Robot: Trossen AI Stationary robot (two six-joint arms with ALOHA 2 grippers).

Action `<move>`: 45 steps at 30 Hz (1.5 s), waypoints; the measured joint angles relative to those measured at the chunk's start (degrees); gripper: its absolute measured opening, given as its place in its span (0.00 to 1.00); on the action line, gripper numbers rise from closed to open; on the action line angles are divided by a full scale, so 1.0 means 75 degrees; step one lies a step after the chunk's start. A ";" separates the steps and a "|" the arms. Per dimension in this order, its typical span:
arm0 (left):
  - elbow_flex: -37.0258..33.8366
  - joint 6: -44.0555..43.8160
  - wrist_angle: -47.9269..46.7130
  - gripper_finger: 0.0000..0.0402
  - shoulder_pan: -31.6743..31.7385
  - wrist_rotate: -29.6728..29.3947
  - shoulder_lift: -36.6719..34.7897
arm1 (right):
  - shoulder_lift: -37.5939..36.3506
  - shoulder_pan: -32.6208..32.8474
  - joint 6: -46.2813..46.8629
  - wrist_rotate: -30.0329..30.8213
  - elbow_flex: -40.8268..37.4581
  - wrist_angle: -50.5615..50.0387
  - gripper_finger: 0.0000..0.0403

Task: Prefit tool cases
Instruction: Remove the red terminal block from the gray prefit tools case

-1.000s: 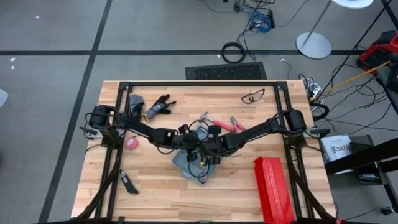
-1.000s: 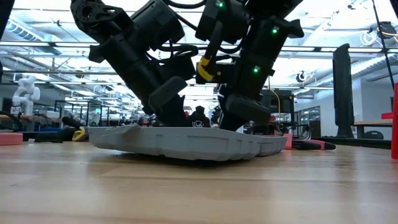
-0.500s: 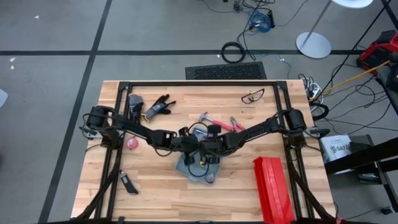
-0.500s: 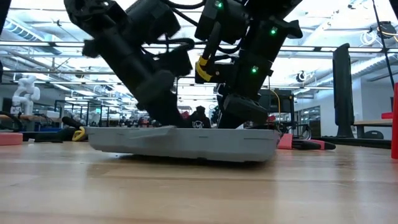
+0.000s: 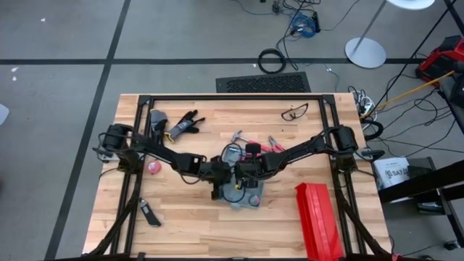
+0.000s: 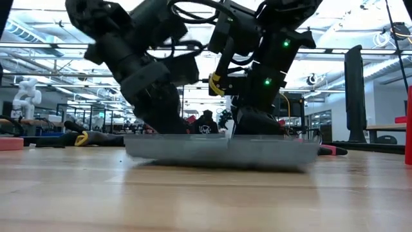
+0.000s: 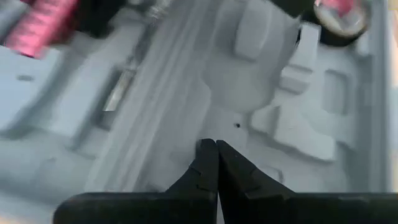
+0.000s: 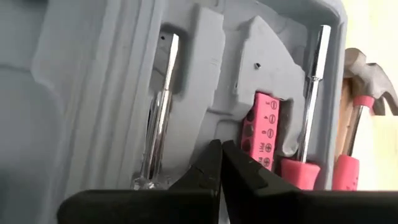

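At the middle of the wooden surface (image 5: 181,217), the blue-grey tool case (image 5: 243,194) is lying open and flat, having swung from skewed to squarer. Both the left pincer (image 7: 211,163) and right pincer (image 8: 221,163) are hovering over its moulded slots, pressed together and pinching nothing, the left having just closed, suggesting the case is positioned for fitting.

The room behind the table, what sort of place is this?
Probably a robotics lab or workshop. The low view shows a big open hall with ceiling light strips and a white robot figure; from above, cables trail over the grey floor behind the wooden table.
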 joint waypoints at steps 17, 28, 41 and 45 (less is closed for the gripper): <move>0.0054 -0.0532 0.0998 0.00 0.0137 0.0228 0.1051 | -0.0007 -0.0210 0.0144 0.0361 -0.0013 0.0047 0.00; 0.0027 -0.0542 0.1013 0.00 0.0134 0.0103 0.1051 | 0.0012 -0.0347 0.0108 0.0858 -0.0038 0.0258 0.00; 0.0015 -0.0572 0.0984 0.00 0.0134 0.0071 0.1051 | 0.0029 -0.0383 0.0256 0.1335 -0.0047 0.0380 0.00; 0.0011 -0.0569 0.0981 0.00 0.0131 0.0070 0.1051 | -0.0020 -0.0394 0.0300 0.1397 -0.0047 0.0375 0.00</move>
